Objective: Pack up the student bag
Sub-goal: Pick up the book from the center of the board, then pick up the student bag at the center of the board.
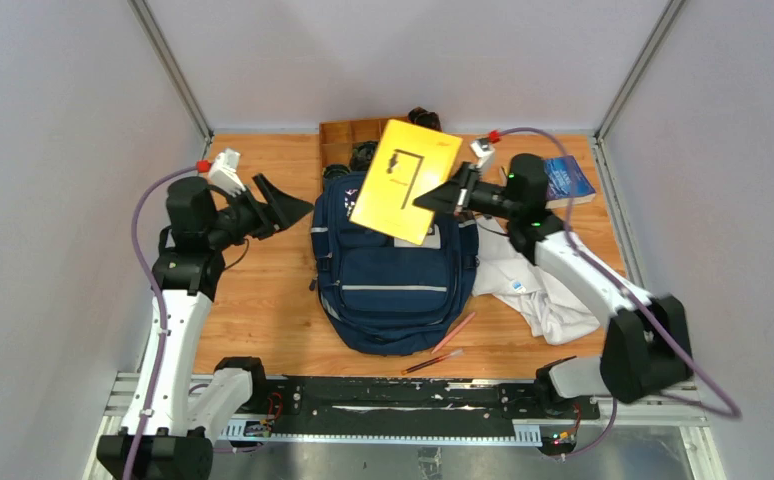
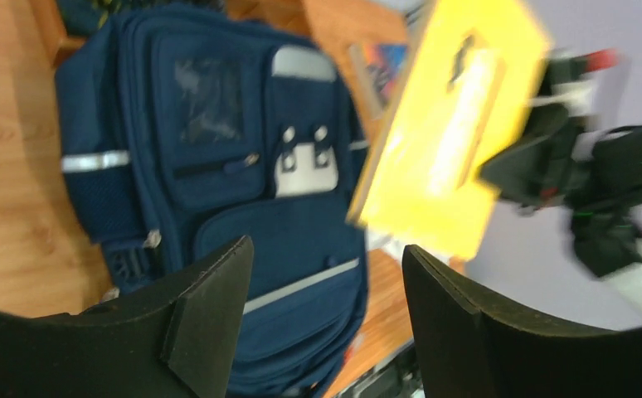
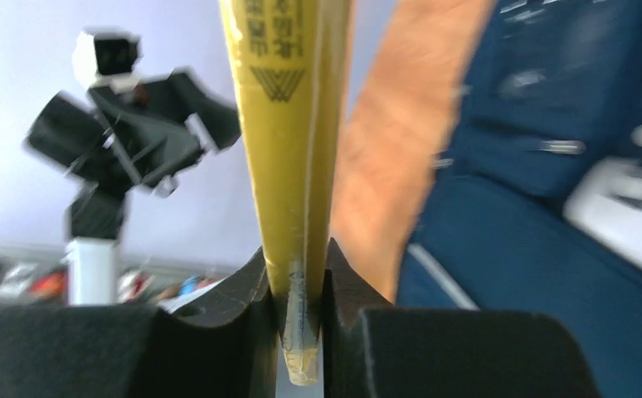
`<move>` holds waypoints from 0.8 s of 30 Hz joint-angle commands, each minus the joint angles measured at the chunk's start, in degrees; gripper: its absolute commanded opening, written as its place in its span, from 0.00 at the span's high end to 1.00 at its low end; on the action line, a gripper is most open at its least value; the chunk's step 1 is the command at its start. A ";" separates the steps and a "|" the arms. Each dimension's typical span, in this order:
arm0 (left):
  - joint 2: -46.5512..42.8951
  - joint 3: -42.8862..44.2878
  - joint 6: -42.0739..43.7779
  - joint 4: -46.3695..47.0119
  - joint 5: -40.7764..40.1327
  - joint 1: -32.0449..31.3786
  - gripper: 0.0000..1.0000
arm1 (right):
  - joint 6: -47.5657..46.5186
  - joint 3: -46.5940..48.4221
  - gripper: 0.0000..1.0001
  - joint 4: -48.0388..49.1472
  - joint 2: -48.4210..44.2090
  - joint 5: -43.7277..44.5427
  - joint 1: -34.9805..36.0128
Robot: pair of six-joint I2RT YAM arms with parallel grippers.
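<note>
The student bag (image 1: pixel 393 285), navy with grey stripes, lies flat in the middle of the wooden table, and its front pockets show in the left wrist view (image 2: pixel 218 166). A yellow book (image 1: pixel 405 180) hangs tilted above the bag's upper end. My right gripper (image 1: pixel 445 197) is shut on the book's right edge. In the right wrist view the book (image 3: pixel 289 124) stands edge-on between the closed jaws of that gripper (image 3: pixel 299 282). My left gripper (image 1: pixel 288 205) hovers left of the bag, open and holding nothing (image 2: pixel 326 274). It is apart from the book (image 2: pixel 450 124).
A white cloth (image 1: pixel 538 290) lies right of the bag under the right arm. A blue book (image 1: pixel 566 180) lies at the back right. A wooden box (image 1: pixel 348 135) and dark items (image 1: pixel 423 118) sit behind the bag. Pencils (image 1: pixel 443 348) lie near the front edge.
</note>
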 commanded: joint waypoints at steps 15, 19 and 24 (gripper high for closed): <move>4.44 -14.79 -3.51 -12.16 -47.31 -31.15 0.14 | -36.67 1.57 1.00 -54.65 -22.20 18.18 -16.86; 9.01 -18.52 -4.47 -5.39 -41.73 -29.36 0.12 | -36.55 1.56 1.00 -54.31 -21.91 17.35 -16.91; 12.27 -21.55 -7.33 -1.58 -39.42 -28.48 0.16 | -36.34 0.60 1.00 -54.15 -21.90 16.54 -16.93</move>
